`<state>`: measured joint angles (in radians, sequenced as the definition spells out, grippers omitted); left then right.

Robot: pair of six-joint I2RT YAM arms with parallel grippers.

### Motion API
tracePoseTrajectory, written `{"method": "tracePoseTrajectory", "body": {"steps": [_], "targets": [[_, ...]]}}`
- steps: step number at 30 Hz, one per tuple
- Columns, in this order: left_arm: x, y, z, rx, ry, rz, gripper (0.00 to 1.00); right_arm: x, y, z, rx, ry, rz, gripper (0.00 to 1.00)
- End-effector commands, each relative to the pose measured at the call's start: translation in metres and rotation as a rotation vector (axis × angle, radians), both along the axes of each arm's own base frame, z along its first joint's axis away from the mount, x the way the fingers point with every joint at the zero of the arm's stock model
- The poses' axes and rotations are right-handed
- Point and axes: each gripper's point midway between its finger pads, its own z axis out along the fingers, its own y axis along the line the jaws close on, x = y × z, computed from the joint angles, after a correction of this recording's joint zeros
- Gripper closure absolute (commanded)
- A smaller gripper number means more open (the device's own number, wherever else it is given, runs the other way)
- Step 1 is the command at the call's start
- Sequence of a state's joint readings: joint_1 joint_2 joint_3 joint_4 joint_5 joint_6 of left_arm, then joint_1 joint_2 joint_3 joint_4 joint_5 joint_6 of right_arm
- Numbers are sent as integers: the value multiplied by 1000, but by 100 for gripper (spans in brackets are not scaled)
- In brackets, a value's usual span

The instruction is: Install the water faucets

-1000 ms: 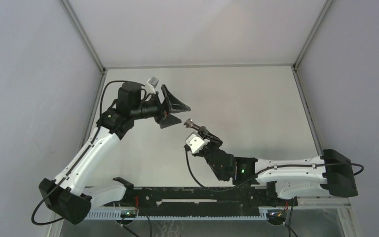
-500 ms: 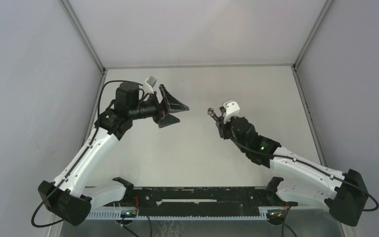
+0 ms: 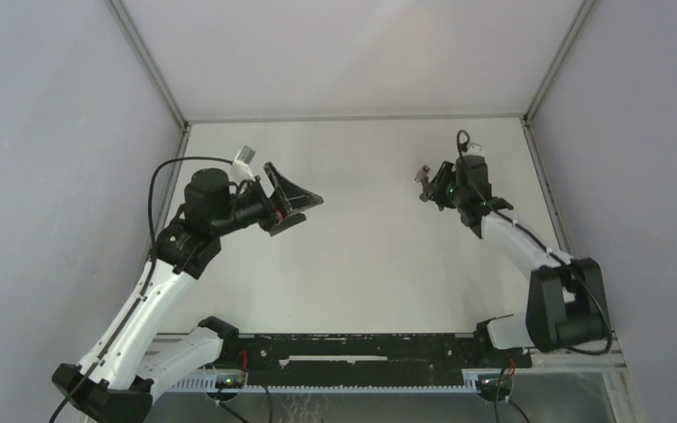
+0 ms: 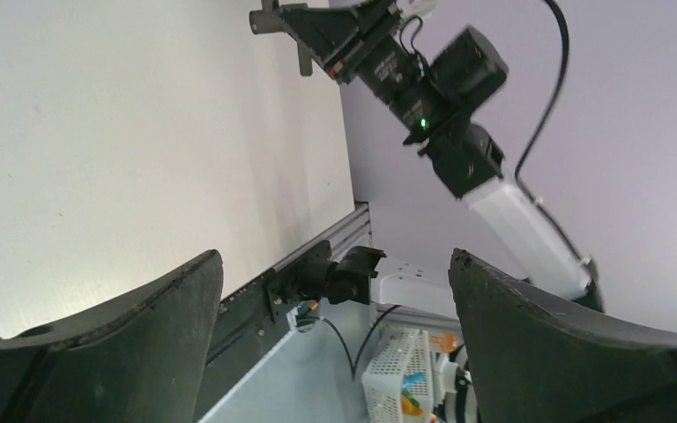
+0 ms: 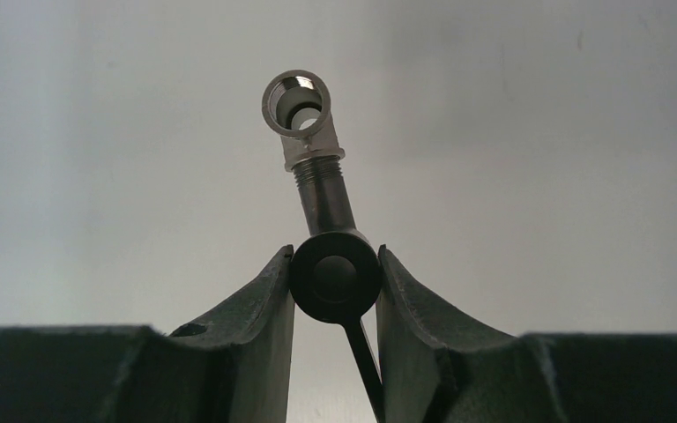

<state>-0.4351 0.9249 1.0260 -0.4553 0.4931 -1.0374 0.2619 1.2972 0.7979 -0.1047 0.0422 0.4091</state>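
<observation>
Right wrist alone resolves fitting (image 5: 298, 106) screwed onto pinched tap (image 5: 333, 275)

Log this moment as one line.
left gripper: open, empty | right gripper: shut on faucet | fitting: on faucet's threaded end, pointing away from fingers

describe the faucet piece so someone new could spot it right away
Over the pale table, find the right claw toward the far right corner. Pinched in it is the faucet: a small dark metal stem with a thin lever, tipped by a silvery elbow fitting; the left claw holds nothing.
</observation>
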Motion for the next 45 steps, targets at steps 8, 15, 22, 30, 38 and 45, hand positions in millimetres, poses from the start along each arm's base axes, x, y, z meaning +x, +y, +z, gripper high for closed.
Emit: {"method": "tracePoseTrajectory", "body": {"steps": [8,15,22,30,38,45], "targets": [[-5,36,0,177,-229,86,0,120,-37,5,293,46,-140,60],[-6,50,-11,275,-215,114,0,139,-62,15,201,26,-215,35],[-3,44,-9,355,-209,14,0,106,-82,80,-26,-69,-346,1],[18,72,0,427,-260,204,0,38,-63,107,-121,-82,-387,0],[13,89,5,441,-311,289,0,-28,-66,116,-80,-133,-394,0],[11,90,5,413,-333,305,0,-58,-75,106,-46,-159,-415,0]]}}
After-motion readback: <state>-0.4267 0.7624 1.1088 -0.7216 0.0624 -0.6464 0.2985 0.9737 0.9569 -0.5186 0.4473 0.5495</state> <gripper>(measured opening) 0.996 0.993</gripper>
